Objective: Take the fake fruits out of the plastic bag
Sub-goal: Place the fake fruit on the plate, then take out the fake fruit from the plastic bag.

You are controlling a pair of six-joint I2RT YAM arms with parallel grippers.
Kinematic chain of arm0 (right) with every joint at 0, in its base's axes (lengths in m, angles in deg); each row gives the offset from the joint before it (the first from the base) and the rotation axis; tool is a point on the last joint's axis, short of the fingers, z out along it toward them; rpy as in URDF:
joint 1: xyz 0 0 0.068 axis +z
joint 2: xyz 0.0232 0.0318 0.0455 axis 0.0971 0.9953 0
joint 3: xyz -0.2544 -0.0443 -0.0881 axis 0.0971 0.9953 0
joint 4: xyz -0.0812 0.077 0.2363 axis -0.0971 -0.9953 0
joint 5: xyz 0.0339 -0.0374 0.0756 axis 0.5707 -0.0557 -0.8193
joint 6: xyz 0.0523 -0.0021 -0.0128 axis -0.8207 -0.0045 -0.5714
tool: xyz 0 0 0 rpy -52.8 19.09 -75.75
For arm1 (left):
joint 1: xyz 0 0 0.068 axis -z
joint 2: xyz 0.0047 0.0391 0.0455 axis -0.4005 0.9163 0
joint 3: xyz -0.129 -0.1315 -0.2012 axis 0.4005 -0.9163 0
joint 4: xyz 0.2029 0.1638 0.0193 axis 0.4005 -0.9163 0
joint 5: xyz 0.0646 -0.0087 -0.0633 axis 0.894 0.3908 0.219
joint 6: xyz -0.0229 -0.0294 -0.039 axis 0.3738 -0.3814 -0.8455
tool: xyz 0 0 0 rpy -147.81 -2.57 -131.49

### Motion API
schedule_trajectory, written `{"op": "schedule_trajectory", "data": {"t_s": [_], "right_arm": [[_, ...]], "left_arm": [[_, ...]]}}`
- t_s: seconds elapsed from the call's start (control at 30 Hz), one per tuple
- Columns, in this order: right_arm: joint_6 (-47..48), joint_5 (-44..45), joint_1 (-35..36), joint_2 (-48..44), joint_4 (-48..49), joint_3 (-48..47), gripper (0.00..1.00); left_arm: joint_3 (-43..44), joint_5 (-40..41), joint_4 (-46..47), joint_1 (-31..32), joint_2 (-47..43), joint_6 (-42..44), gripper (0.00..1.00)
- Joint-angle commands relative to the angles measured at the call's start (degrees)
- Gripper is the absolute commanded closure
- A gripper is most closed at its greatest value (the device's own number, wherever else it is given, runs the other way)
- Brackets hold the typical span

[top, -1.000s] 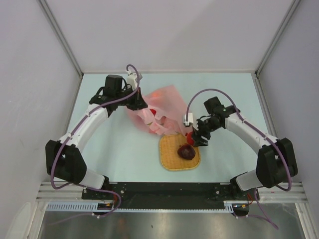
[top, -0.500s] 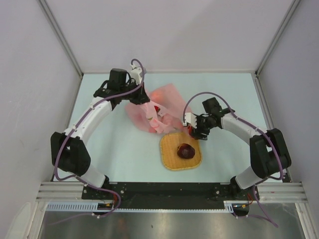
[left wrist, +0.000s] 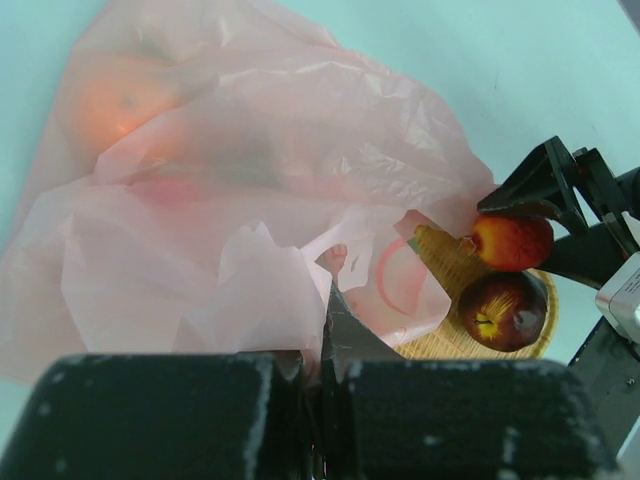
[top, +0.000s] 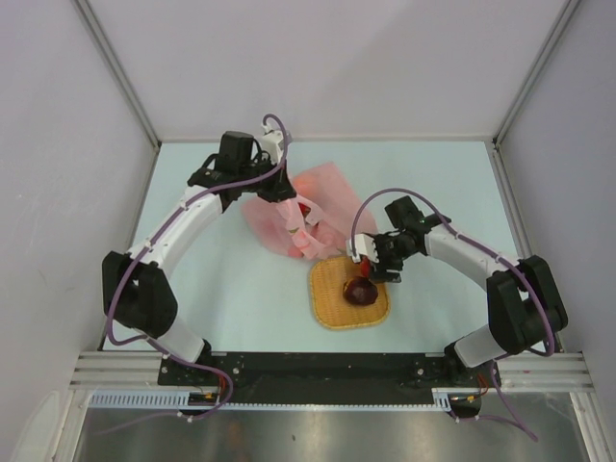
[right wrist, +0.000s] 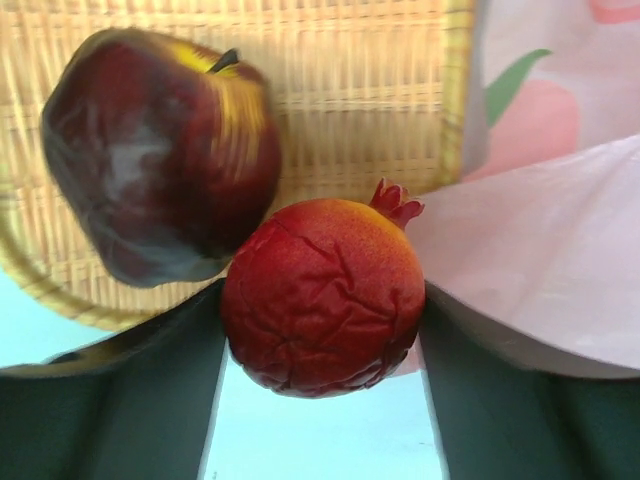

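The pink plastic bag (top: 313,207) lies mid-table; it fills the left wrist view (left wrist: 250,200), with an orange fruit (left wrist: 120,100) showing through it. My left gripper (top: 281,197) is shut on a fold of the bag (left wrist: 300,330). My right gripper (top: 366,262) is opening around a red pomegranate (right wrist: 322,295), just above the near edge of the woven mat (top: 332,303). A dark purple apple (top: 360,291) lies on the mat (right wrist: 350,110), close beside the pomegranate. The pomegranate (left wrist: 512,241) and apple (left wrist: 502,310) also show in the left wrist view.
White walls close in the table on three sides. The black rail with both arm bases (top: 318,366) runs along the near edge. Pale green tabletop (top: 221,279) surrounds the bag and mat.
My right gripper has carried the red pomegranate from the bag's side down towards the mat, beside the purple apple. My left gripper has shifted slightly right, still holding the bag.
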Motion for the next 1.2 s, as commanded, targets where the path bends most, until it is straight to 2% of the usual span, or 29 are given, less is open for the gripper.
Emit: {"op": "schedule_trajectory", "data": {"t_s": [0.0, 0.2, 0.33, 0.43, 0.53, 0.63, 0.73, 0.87, 0.97, 1.1, 1.17], "right_arm": [[3.0, -0.1, 0.6, 0.1, -3.0, 0.1, 0.01], [2.0, 0.4, -2.4, -2.3, 0.2, -0.2, 0.00], [-1.9, -2.8, -4.7, -4.0, 1.5, -2.2, 0.00], [-11.5, -6.1, -5.1, -5.0, 5.6, -5.0, 0.00], [-24.9, -5.9, -3.6, -6.2, 15.1, -6.1, 0.00], [-34.0, -4.7, 1.1, -5.8, 26.0, -6.7, 0.02], [-41.6, -0.1, 4.6, -3.1, 32.4, -6.8, 0.08], [-48.9, 1.7, 7.3, 2.8, 40.8, -8.9, 0.28], [-55.4, 4.4, 8.5, 8.6, 44.5, -12.8, 0.37], [-60.9, 7.1, 8.5, 14.5, 48.3, -18.0, 0.45], [-62.3, 5.9, 8.5, 16.7, 47.6, -22.2, 0.46]], "left_arm": [[2.3, 0.8, 0.6, 0.2, -0.1, 1.2, 1.00], [1.5, 1.0, 0.6, 0.2, -1.1, 1.2, 1.00], [2.5, 0.5, 0.3, 0.2, -1.6, 2.7, 1.00], [3.5, -0.8, -0.8, 0.2, -2.6, 3.3, 1.00], [3.7, -2.0, -2.1, 0.2, -4.7, 4.1, 0.99], [3.6, -3.1, -2.8, 0.2, -7.1, 5.4, 1.00], [3.6, -4.6, -3.7, 0.2, -8.8, 6.2, 1.00], [2.4, -6.4, -5.4, 0.2, -12.0, 7.4, 1.00], [-0.1, -7.4, -6.2, 0.2, -14.2, 8.4, 1.00], [-5.0, -7.5, -7.5, 0.1, -18.3, 9.2, 1.00], [-8.4, -6.8, -7.6, 0.1, -20.9, 9.5, 1.00]]}}
